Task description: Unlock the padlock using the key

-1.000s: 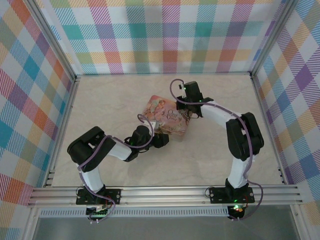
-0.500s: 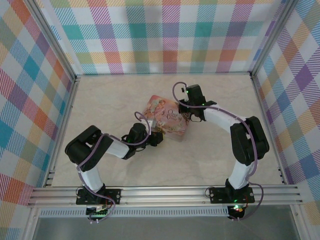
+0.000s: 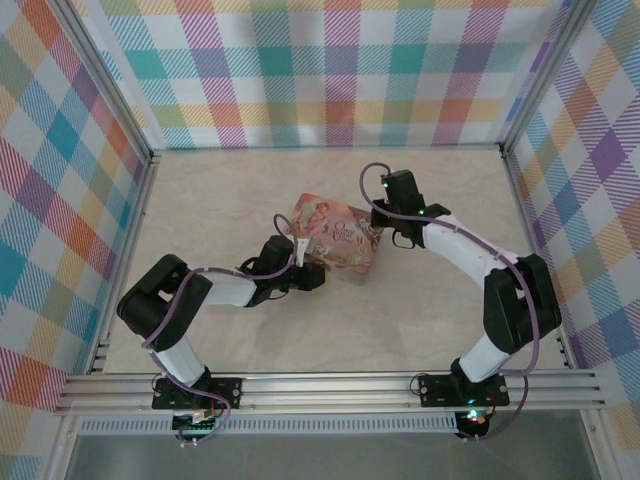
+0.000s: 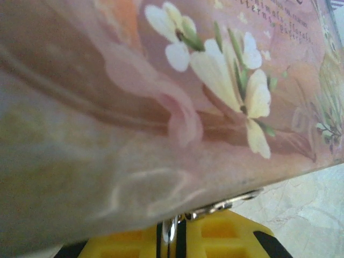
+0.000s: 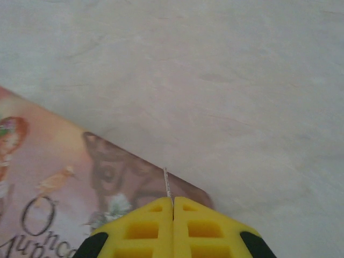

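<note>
Broadly, the pale marbled flat tabletop (image 3: 200,200) carries the glossy pink illustrated rectangular tin box (image 3: 335,238) at its middle, its corners rounded. At the middle of the tin's near side, the left gripper (image 4: 170,223) presses its ribbed yellow fingers onto a small shiny metal loop (image 4: 220,205) under the tin's edge; whether this is the padlock cannot be told. At the far right corner, the right gripper (image 5: 172,201) pinches the tiny thin silvery key (image 5: 167,183), its tip poking out over the tin's rim.
</note>
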